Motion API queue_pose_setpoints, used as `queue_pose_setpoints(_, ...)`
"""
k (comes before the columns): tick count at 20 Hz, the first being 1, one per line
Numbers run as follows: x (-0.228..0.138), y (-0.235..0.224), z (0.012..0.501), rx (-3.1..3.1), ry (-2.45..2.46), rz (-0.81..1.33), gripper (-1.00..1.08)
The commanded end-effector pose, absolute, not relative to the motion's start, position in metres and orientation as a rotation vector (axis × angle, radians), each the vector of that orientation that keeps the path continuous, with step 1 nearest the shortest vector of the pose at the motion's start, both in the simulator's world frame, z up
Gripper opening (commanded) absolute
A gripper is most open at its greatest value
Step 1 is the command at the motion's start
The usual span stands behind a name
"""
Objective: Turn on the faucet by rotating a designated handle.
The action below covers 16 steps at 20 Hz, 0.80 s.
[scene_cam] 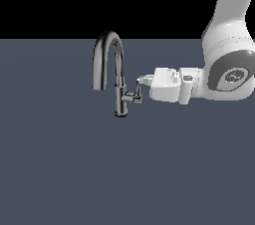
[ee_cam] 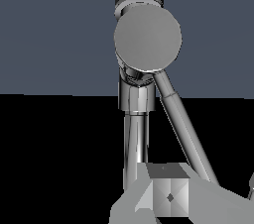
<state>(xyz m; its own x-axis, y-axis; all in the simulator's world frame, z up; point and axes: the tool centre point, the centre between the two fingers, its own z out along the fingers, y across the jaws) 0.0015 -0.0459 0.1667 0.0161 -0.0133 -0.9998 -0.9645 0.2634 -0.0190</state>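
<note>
1. Chrome is the material of the faucet point(scene_cam: 115, 69), which is seen standing upright on the slate-grey surface point(scene_cam: 60, 169), a little above and left of the centre of the exterior view; its arched spout curls over towards that view's left.
2. From the short body a horizontal stub is carried out towards the exterior view's right, and on its end the handle point(scene_cam: 138, 89), a thin round lever, is held upright.
3. The white claw point(scene_cam: 142, 78) has been laid nearly level, reaching in from the right of the frame, so that its tip is set just beside the upper part of the handle; whether it is touching cannot be told.
4. How far the fingers are spread cannot be told: only one pale finger is made out in the exterior view, and in the wrist view only a grey block of a finger point(ee_cam: 168, 193) is shown at the lower edge.
5. In the wrist view the stub's round end cap point(ee_cam: 147, 39) is faced almost squarely, with the lever running down from it towards the claw; such an alignment is judged to suit a sideways push that would rotate the lever about the stub.
</note>
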Motion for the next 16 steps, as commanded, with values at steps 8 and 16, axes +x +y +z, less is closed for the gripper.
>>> queue_pose_setpoints(8, -0.026, -0.035, 0.148, -1.029, 1.313, 1.002, -1.0)
queue_pose_setpoints(16, -0.055, -0.024, 0.128, -1.031, 1.308, 1.012, -1.0)
